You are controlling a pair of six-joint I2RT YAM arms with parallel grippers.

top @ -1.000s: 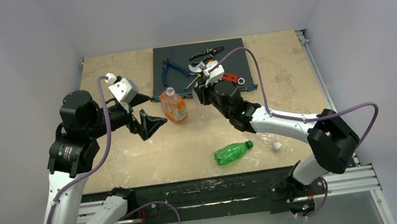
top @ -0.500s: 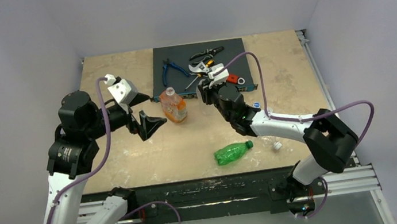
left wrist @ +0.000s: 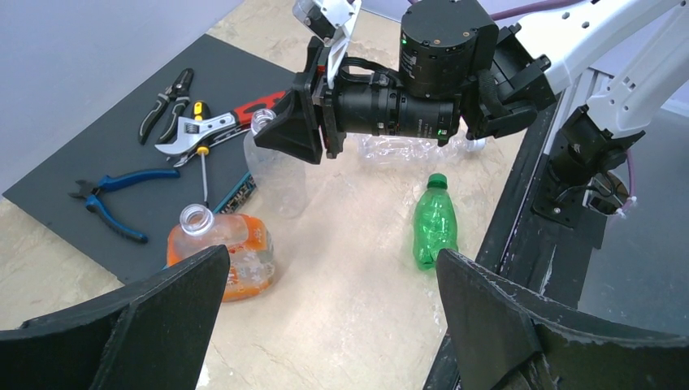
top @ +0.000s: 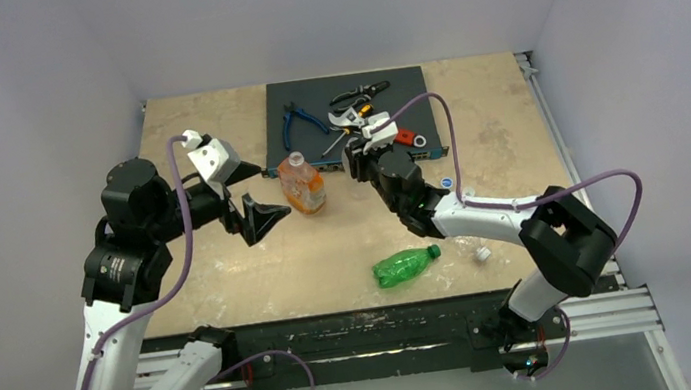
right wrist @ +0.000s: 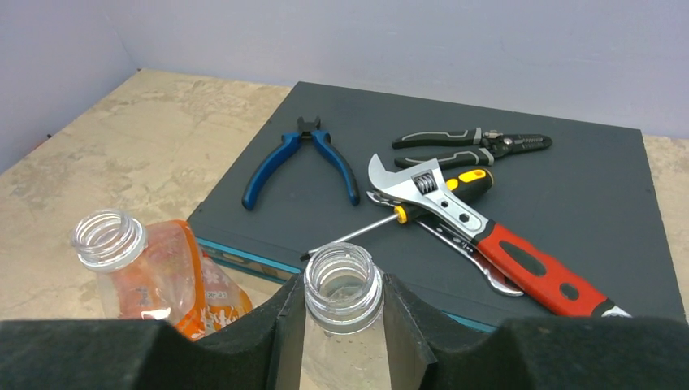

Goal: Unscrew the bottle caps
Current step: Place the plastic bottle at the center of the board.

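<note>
Right tool (right wrist: 343, 325) grips clear bottle (right wrist: 342, 280); squat bottle (right wrist: 122, 276) orange label (right wrist: 185, 264), print illegible

Mat: dark flat rectangle (right wrist: 601, 195) at the far middle of the beige bench (top: 201, 123).
Pliers: blue-handled (right wrist: 307, 134), on the mat's left part, head towards its far edge.
Wrench: silver head, red handle (right wrist: 455, 215), slanting across the mat's middle.
Screwdriver: yellow-and-black handle (right wrist: 467, 180), against the wrench, shaft towards the mat's near edge.
Wire strippers: black-and-grey handles (right wrist: 471, 142), on the mat beyond the wrench.
</note>
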